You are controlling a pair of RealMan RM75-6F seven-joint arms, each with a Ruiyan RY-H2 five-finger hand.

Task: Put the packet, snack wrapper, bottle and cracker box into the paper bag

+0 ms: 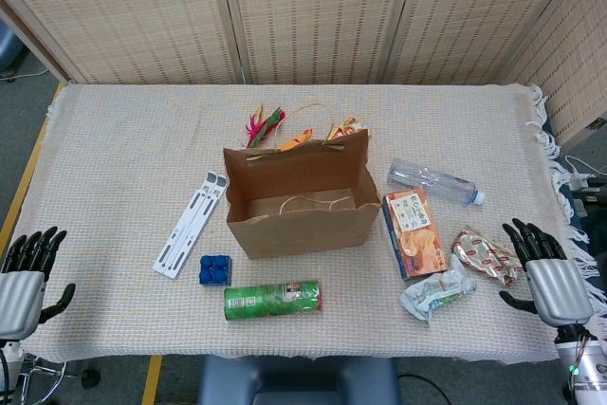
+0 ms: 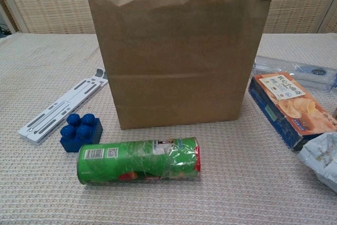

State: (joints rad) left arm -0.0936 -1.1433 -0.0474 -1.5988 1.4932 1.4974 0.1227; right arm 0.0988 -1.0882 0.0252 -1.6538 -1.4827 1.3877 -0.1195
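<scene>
Near the middle of the surface stands the paper bag (image 1: 296,204), open, with none of the four things visible inside. Toward the right edge lie the bottle (image 1: 434,181), cracker box (image 1: 414,232), snack wrapper (image 1: 485,255) and packet (image 1: 436,295), so all is left to do. Both the left hand (image 1: 26,277) and right hand (image 1: 550,277) rest at the near corners, fingers spread and holding nothing.

A table (image 1: 123,139) under a cream woven cloth carries an open, upright paper bag (image 1: 299,201) near its middle. Right of the bag lie a clear bottle (image 1: 432,181), an orange cracker box (image 1: 413,232), a red snack wrapper (image 1: 485,255) and a pale packet (image 1: 436,295). Left and front lie a white folding stand (image 1: 191,224), a blue toy block (image 1: 214,270) and a green canister (image 1: 273,299); colourful feathers (image 1: 265,126) lie behind the bag.
</scene>
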